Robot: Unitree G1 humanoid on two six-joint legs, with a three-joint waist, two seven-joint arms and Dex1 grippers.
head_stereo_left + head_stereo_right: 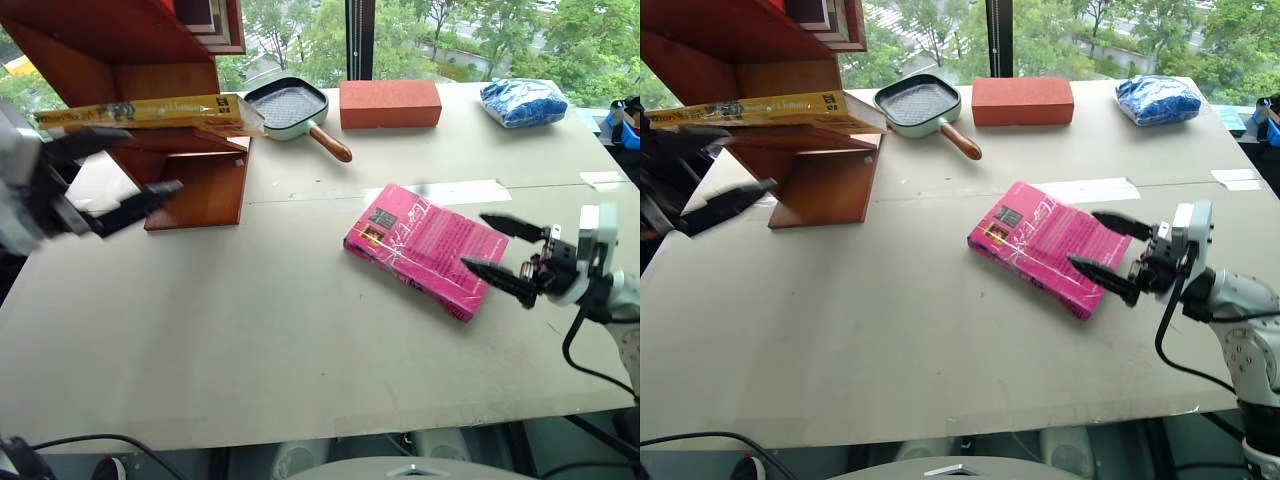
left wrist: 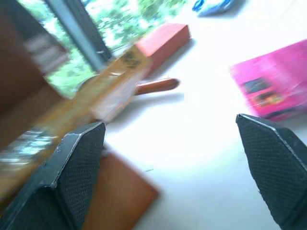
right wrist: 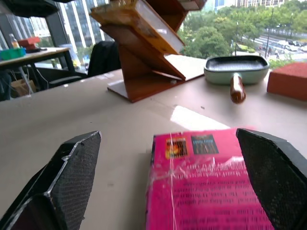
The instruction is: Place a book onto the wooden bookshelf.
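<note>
The book is seen lying flat on a shelf of the wooden bookshelf, upper left. The left gripper is spread open, empty, just beside it. The right gripper is open at the pink book, centre right. A pan, red block and blue bag are lined along the top.

Daylight comes in through the windows along the top of the head views, bright and even, with the trees outside slightly washed out. The pale desk reflects it softly; a brighter white strip lies on it near the middle of the right wrist view. Shadows are short and faint, falling toward the lower edge, darkest under the wooden bookshelf at upper left. The left wrist view is heavily motion-blurred, the book smeared and the desk blown out white. The left gripper at the left edge is blurred too.
</note>
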